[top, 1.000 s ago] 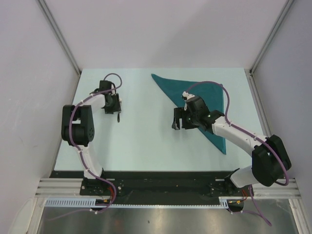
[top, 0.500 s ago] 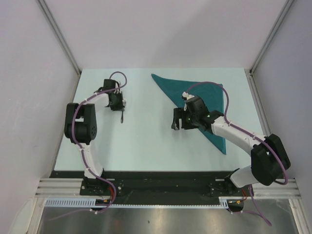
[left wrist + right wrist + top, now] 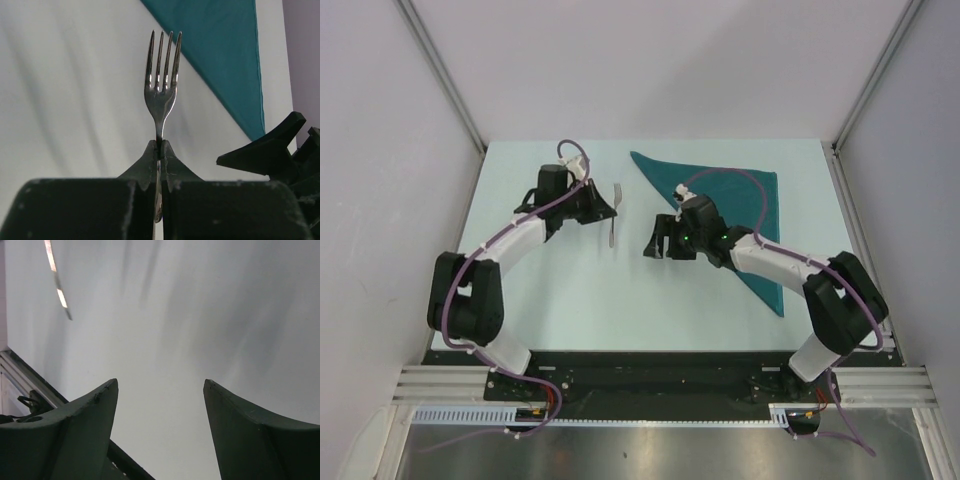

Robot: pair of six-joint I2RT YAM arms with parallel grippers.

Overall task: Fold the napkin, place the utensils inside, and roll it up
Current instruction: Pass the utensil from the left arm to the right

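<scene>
The left pincer (image 3: 606, 208) is clenched on the fork (image 3: 614, 215) by its handle, tines pointing ahead, over bare desk (image 3: 580, 300) just left of the napkin (image 3: 730, 195). The napkin lies as a flat triangle at the far right of the desk. The right pincer (image 3: 657, 240) hangs spread and empty between fork and napkin. Folding looks done, so placing the fork is the step in hand. Next, the fork must go rightward into the right pincer.

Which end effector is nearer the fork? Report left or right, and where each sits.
Left. The left end effector is shut on the fork, gripping its handle. The right end effector hovers open to the fork's right, not touching it.
</scene>
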